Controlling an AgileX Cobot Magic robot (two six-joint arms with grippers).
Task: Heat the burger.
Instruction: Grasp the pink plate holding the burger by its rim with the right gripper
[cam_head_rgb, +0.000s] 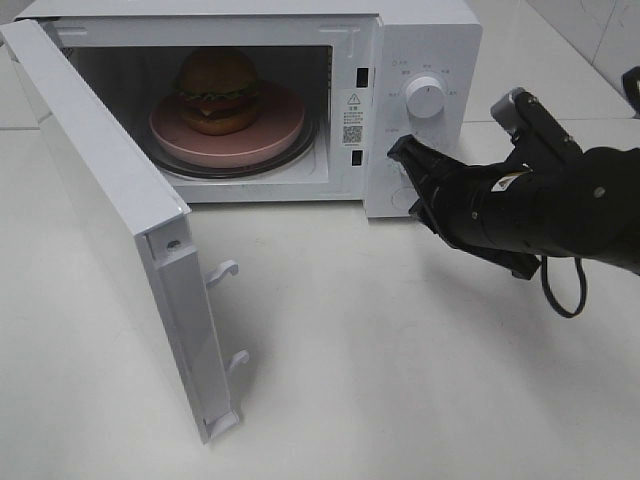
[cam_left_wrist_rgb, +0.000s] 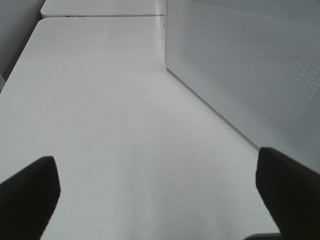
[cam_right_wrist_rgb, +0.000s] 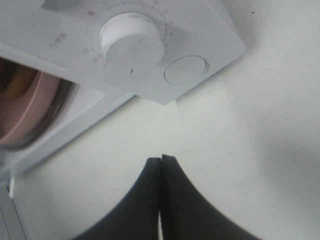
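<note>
While waiting for heat, sitting the burger (cam_head_rgb: 218, 88) on the pink plate (cam_head_rgb: 283, 132) in the middle of the microwave (cam_head_rgb: 430, 40), at the far edge of the tabletop (cam_head_rgb: 400, 350). Pointing the bun top straight up; being round, showing no long side, only stacking up and down. Leaving the door (cam_head_rgb: 90, 180) swung wide toward the near edge, so probably needing a push shut first. Pressing the tips of the right claw (cam_right_wrist_rgb: 161, 160) tight together, gripping nothing, hovering near the lower knob (cam_right_wrist_rgb: 132, 42), maybe for poking or turning. Spreading the left claw (cam_left_wrist_rgb: 157, 172) wide over bare tabletop beside the microwave's open door, gripping nothing.
</note>
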